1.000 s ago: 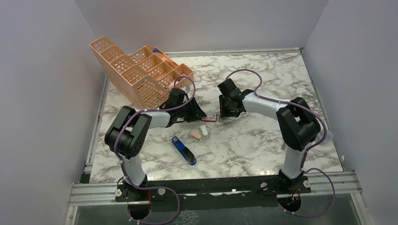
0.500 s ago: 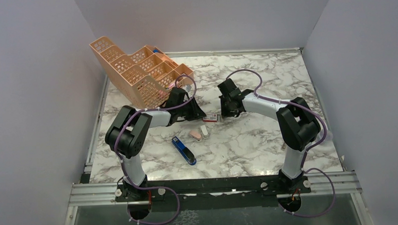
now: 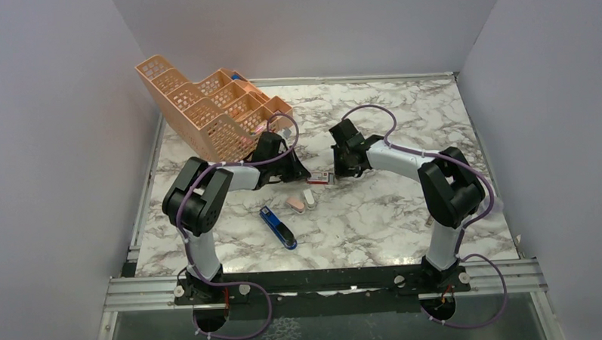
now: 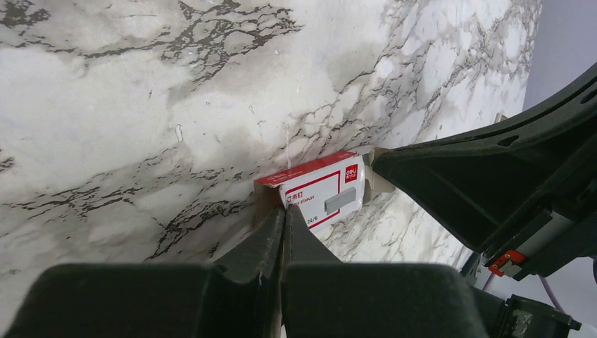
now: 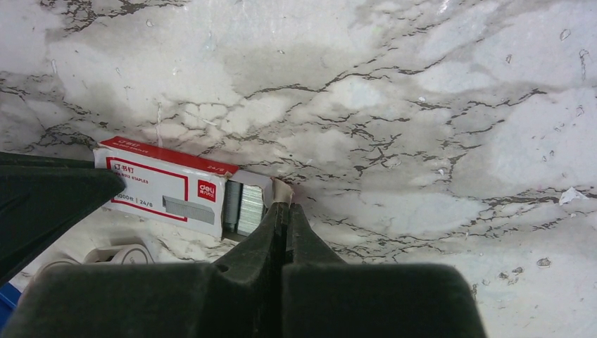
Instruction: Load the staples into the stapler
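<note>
The staples [image 5: 243, 208] show as a silvery ribbed block in the open end of a small red-and-white box [image 3: 322, 177], which lies on the marble table between my two grippers. My right gripper [image 5: 283, 205] is shut on the box's torn-open end flap [image 5: 281, 189]; in the top view it is at the box's right end [image 3: 337, 173]. My left gripper [image 4: 284, 209] is shut on the opposite end of the box [image 4: 320, 189], and shows in the top view [image 3: 306, 175]. The blue stapler [image 3: 278, 227] lies closed nearer the front, apart from both grippers.
A small pink block [image 3: 295, 205] and a small white block [image 3: 309, 197] lie between the box and the stapler. The peach mesh organiser [image 3: 209, 113] stands at the back left, just behind the left arm. Grey walls close in three sides.
The left arm's elbow has shifted slightly; both grippers have closed at the box's ends and the box has not visibly moved.
</note>
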Robot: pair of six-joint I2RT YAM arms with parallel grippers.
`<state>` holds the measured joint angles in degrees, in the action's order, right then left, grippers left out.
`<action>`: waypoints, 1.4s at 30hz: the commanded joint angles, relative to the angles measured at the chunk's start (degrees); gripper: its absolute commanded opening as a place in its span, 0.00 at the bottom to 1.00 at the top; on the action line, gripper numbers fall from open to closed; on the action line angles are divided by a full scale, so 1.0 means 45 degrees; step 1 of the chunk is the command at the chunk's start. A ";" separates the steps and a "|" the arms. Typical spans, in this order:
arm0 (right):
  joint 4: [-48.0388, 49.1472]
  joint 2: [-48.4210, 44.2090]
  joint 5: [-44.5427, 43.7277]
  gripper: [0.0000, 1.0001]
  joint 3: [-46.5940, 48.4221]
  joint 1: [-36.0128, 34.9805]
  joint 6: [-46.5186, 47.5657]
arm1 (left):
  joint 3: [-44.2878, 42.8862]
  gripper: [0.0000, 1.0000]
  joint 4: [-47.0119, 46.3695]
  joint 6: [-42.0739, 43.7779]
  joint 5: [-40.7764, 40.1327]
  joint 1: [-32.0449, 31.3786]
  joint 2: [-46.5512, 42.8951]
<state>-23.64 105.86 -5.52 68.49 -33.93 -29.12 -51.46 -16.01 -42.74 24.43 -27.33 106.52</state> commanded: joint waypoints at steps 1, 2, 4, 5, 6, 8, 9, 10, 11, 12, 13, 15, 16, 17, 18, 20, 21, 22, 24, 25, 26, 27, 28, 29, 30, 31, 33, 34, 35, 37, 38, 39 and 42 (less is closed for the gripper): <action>0.0039 -0.0041 -0.0118 0.01 -0.0165 -0.0077 -0.0052 | -0.0171 0.00 -0.0100 0.0542 -0.0210 0.0039 -0.0018; 0.0038 -0.0099 -0.0236 0.01 -0.0210 -0.0077 -0.0061 | -0.0176 0.00 -0.0078 0.0610 -0.0222 0.0039 -0.0031; 0.0047 -0.0210 -0.0495 0.01 -0.0317 -0.0058 -0.0071 | -0.0200 0.00 -0.0020 0.0748 -0.0242 0.0039 -0.0044; 0.0029 -0.0250 -0.0620 0.01 -0.0361 -0.0052 -0.0039 | -0.0221 0.00 0.0000 0.0792 -0.0253 0.0041 -0.0054; 0.0013 -0.0303 -0.0718 0.01 -0.0401 -0.0027 -0.0018 | -0.0234 0.00 0.0017 0.0841 -0.0298 0.0039 -0.0067; 0.0004 -0.0420 -0.0827 0.01 -0.0512 0.0148 0.0040 | -0.0306 0.00 0.0090 0.0944 -0.0348 0.0039 -0.0077; 0.0012 -0.0474 -0.0883 0.01 -0.0571 0.0237 0.0077 | -0.0371 0.00 0.0175 0.1012 -0.0396 0.0039 -0.0077; 0.0018 -0.0522 -0.0942 0.01 -0.0647 0.0336 0.0136 | -0.0452 0.00 0.0296 0.1096 -0.0426 0.0039 -0.0072; 0.0036 -0.0577 -0.0995 0.01 -0.0708 0.0432 0.0199 | -0.0531 0.00 0.0386 0.1172 -0.0503 0.0039 -0.0060; 0.0038 -0.0635 -0.1092 0.01 -0.0786 0.0536 0.0261 | -0.0595 0.00 0.0464 0.1253 -0.0540 0.0039 -0.0058; 0.0038 -0.0684 -0.1165 0.01 -0.0845 0.0628 0.0329 | -0.0668 0.00 0.0581 0.1346 -0.0615 0.0053 -0.0058; 0.0066 -0.0847 -0.1299 0.01 -0.0980 0.0905 0.0456 | -0.0828 0.00 0.0860 0.1533 -0.0864 0.0058 -0.0077; 0.0076 -0.0908 -0.1296 0.01 -0.1055 0.1062 0.0515 | -0.0929 0.00 0.1009 0.1662 -0.0995 0.0075 -0.0080; 0.0118 -0.0979 -0.1294 0.01 -0.1127 0.1221 0.0564 | -0.1030 0.00 0.1166 0.1783 -0.1155 0.0077 -0.0080; 0.0131 -0.1061 -0.1293 0.01 -0.1222 0.1380 0.0614 | -0.1150 0.00 0.1352 0.1908 -0.1334 0.0087 -0.0078; 0.0191 -0.1200 -0.1293 0.01 -0.1407 0.1717 0.0697 | -0.1349 0.00 0.1625 0.2110 -0.1618 0.0107 -0.0049; 0.0248 -0.1269 -0.1293 0.01 -0.1516 0.1866 0.0733 | -0.1444 0.00 0.1722 0.2178 -0.1731 0.0118 -0.0030; 0.0326 -0.1354 -0.1271 0.01 -0.1637 0.2022 0.0774 | -0.1512 0.00 0.1780 0.2223 -0.1797 0.0117 0.0002; 0.0385 -0.1512 -0.1303 0.01 -0.1847 0.2298 0.0793 | -0.1650 0.00 0.1902 0.2252 -0.1940 0.0117 0.0069; 0.0399 -0.1579 -0.1312 0.01 -0.1917 0.2422 0.0762 | -0.1691 0.00 0.1930 0.2237 -0.1994 0.0127 0.0105; 0.0430 -0.1676 -0.1298 0.01 -0.2021 0.2516 0.0724 | -0.1748 0.02 0.2002 0.2250 -0.2074 0.0118 0.0126; 0.0465 -0.1756 -0.1257 0.01 -0.2108 0.2611 0.0702 | -0.1792 0.05 0.2072 0.2242 -0.2196 0.0117 0.0136; 0.0509 -0.1839 -0.1201 0.01 -0.2170 0.2652 0.0702 | -0.1836 0.11 0.2142 0.2248 -0.2270 0.0117 0.0123; 0.0536 -0.1921 -0.1164 0.02 -0.2224 0.2672 0.0692 | -0.1910 0.17 0.2258 0.2276 -0.2405 0.0117 0.0109; 0.0516 -0.1999 -0.1131 0.04 -0.2257 0.2674 0.0667 | -0.1980 0.22 0.2387 0.2314 -0.2506 0.0117 0.0066; 0.0488 -0.2087 -0.1092 0.07 -0.2269 0.2677 0.0632 | -0.2013 0.28 0.2447 0.2340 -0.2548 0.0117 -0.0016; 0.0413 -0.2287 -0.1078 0.19 -0.2261 0.2677 0.0517 | -0.2053 0.37 0.2574 0.2349 -0.2617 0.0117 -0.0217; 0.0332 -0.2394 -0.1078 0.24 -0.2218 0.2677 0.0479 | -0.2110 0.41 0.2715 0.2359 -0.2684 0.0102 -0.0332; 0.0233 -0.2485 -0.1078 0.28 -0.2154 0.2677 0.0445 | -0.2166 0.45 0.2898 0.2369 -0.2780 0.0098 -0.0448; -0.0147 -0.2644 -0.1170 0.31 -0.1914 0.2668 0.0354 | -0.2270 0.51 0.3413 0.2458 -0.2998 0.0050 -0.0712; -0.0381 -0.2671 -0.1175 0.31 -0.1703 0.2676 0.0414 | -0.2333 0.53 0.3659 0.2539 -0.3129 -0.0001 -0.0855; -0.0605 -0.2708 -0.1200 0.33 -0.1501 0.2675 0.0461 | -0.2365 0.55 0.3946 0.2586 -0.3309 -0.0059 -0.1031; -0.1032 -0.2991 -0.1326 0.48 -0.1187 0.2677 0.0534 | -0.2205 0.60 0.4434 0.2693 -0.3801 -0.0269 -0.1727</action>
<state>-24.93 95.11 -9.43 60.14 -21.80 -26.94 -60.34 -0.45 -32.29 11.97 -27.24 104.66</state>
